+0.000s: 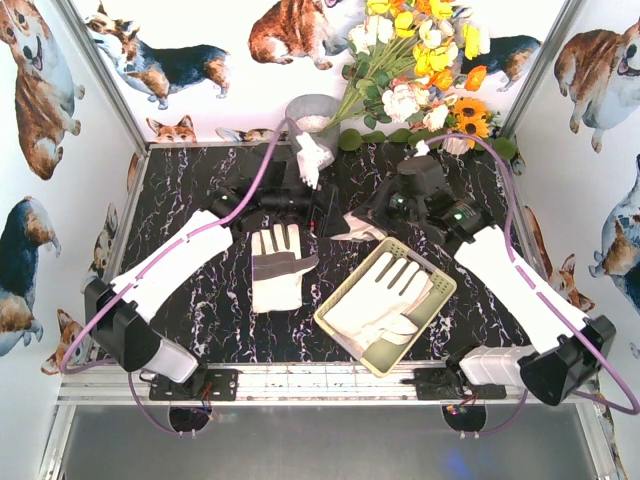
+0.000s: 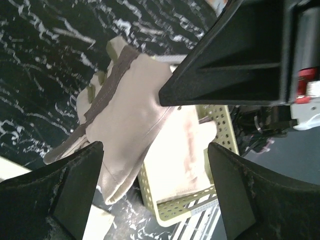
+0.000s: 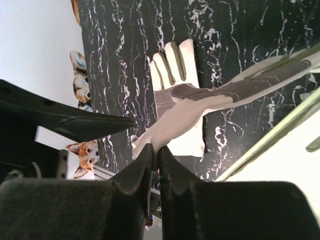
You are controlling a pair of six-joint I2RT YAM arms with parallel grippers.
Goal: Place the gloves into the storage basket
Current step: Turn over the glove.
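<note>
My right gripper (image 1: pixel 374 216) (image 3: pixel 156 150) is shut on the edge of a cream-and-grey glove (image 1: pixel 356 229) (image 3: pixel 215 97) and holds it above the table, just behind the pale yellow-green storage basket (image 1: pixel 436 292). One glove (image 1: pixel 384 294) lies in the basket. Another glove (image 1: pixel 277 264) (image 3: pixel 172 75) lies flat on the table left of the basket. My left gripper (image 1: pixel 324 211) (image 2: pixel 155 195) is open and empty, close beside the held glove (image 2: pixel 127 100), with the basket (image 2: pixel 170 207) below it.
A round grey metal bucket (image 1: pixel 312 110) stands at the back centre, with a bunch of artificial flowers (image 1: pixel 420 60) to its right. Corgi-print walls close in the dark marbled table (image 1: pixel 190 190). The two grippers are close together over the table's middle.
</note>
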